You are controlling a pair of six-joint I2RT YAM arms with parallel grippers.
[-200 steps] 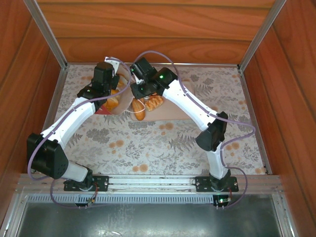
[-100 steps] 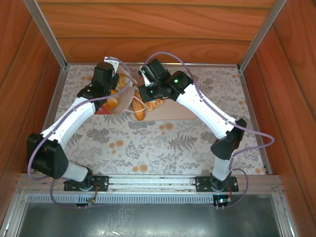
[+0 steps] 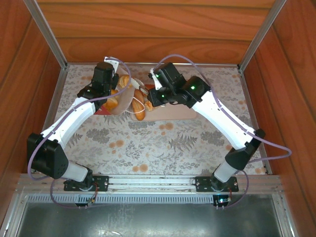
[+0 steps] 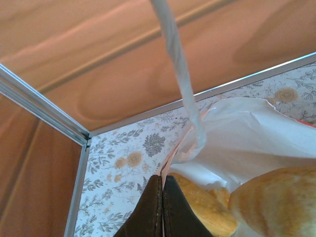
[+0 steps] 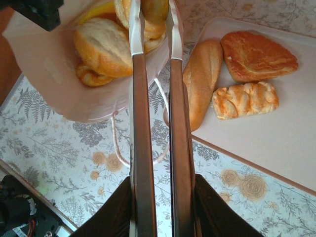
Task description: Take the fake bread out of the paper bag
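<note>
"The fake bread [image 5: 103, 47]: location?" asks the first inspector.

"Divided," the second reports. "Several pieces lie in the open mouth of the paper bag [image 5: 59, 84], toward the far side of the table [image 3: 148, 143], left of centre. Three more lie outside it on the pale pink tray [image 5: 276, 143] just beside the bag: a long loaf [image 5: 201, 81], a flat brown pastry [image 5: 257, 55] and a knobbly piece [image 5: 245, 100]."

"Anything obscured?"

"The pieces in the bag cannot be counted; they overlap, and the right wrist view cuts them off at its top edge. The right gripper [image 5: 154, 6] reaches over the bag's mouth, its jaws a narrow gap apart with a loaf showing between them. The fingertips run out of frame, so whether it grips cannot be told. From above, the left wrist covers part of the bag."

"The left gripper [image 4: 162, 200]?"

"Pressed closed on the bag's upper edge; the paper runs in between its fingers. A white string handle [image 4: 177, 74] rises past it."

"Surroundings?"

"A floral-patterned table top, wooden walls [image 3: 148, 29] on three sides, aluminium rails [image 4: 44, 106] at the corners."

"Differences between views?"

"The top view gives both arms converging on the bag. The right wrist view separates the tray pieces, which blur together from above. The left wrist view adds the pinched edge."
</note>
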